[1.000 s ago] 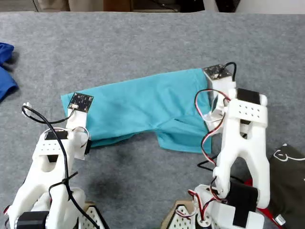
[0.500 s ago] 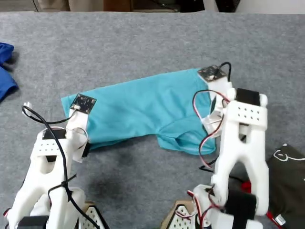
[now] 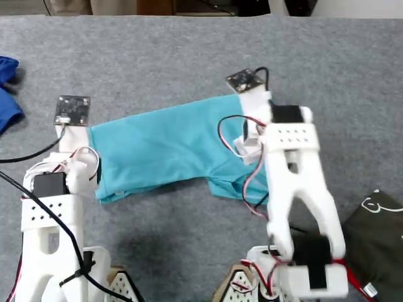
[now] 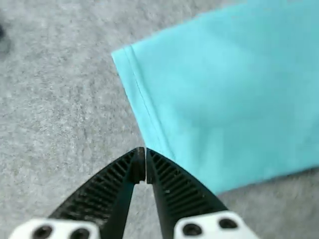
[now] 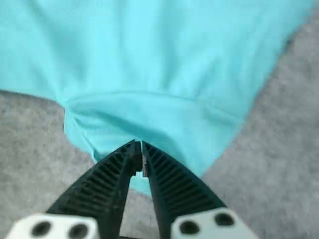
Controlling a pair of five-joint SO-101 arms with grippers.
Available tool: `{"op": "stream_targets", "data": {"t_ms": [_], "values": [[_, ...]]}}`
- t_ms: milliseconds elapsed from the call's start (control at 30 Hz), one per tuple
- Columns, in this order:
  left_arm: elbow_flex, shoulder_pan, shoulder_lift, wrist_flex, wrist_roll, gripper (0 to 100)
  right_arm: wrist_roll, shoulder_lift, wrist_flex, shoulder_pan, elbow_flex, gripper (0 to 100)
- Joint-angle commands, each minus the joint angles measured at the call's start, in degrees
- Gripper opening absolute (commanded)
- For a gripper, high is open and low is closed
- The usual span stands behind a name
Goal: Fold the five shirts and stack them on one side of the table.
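Note:
A teal shirt (image 3: 164,148) lies spread across the middle of the grey table, a sleeve folded under at its lower right. My left gripper (image 3: 93,175) sits at the shirt's left edge. In the left wrist view this gripper (image 4: 144,164) is shut, its tips beside the hem of the shirt (image 4: 224,99) with no cloth seen between them. My right gripper (image 3: 247,141) is over the shirt's right part, mostly hidden under its arm. In the right wrist view it (image 5: 138,158) is shut above the creased sleeve of the shirt (image 5: 149,59).
A blue cloth (image 3: 6,88) lies at the table's left edge. A dark garment (image 3: 378,233) lies at the lower right beside the right arm's base. Bare grey table (image 3: 189,50) stretches behind the shirt.
Both arms have swung to the left. The left gripper moved from the shirt's lower left corner to its left edge. The right arm now covers more of the shirt's right side.

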Motion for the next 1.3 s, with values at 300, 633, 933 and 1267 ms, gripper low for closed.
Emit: {"op": "stream_targets", "data": {"t_ms": [300,633,933,1267], "values": [[11.1,4.0,1.2,-24.5,7.8,2,0.0,15.0,1.7,-5.2,-2.9,0.5],[8.3,2.5,12.7,-28.7,7.8,2,0.0,15.0,8.1,-11.8,-1.9,0.5],[3.1,0.0,20.8,-28.7,7.8,2,-0.4,15.4,8.0,-17.1,0.0,0.5],[1.3,0.0,23.9,-28.6,7.8,2,-3.0,14.0,4.3,-18.6,2.9,0.5]]}}
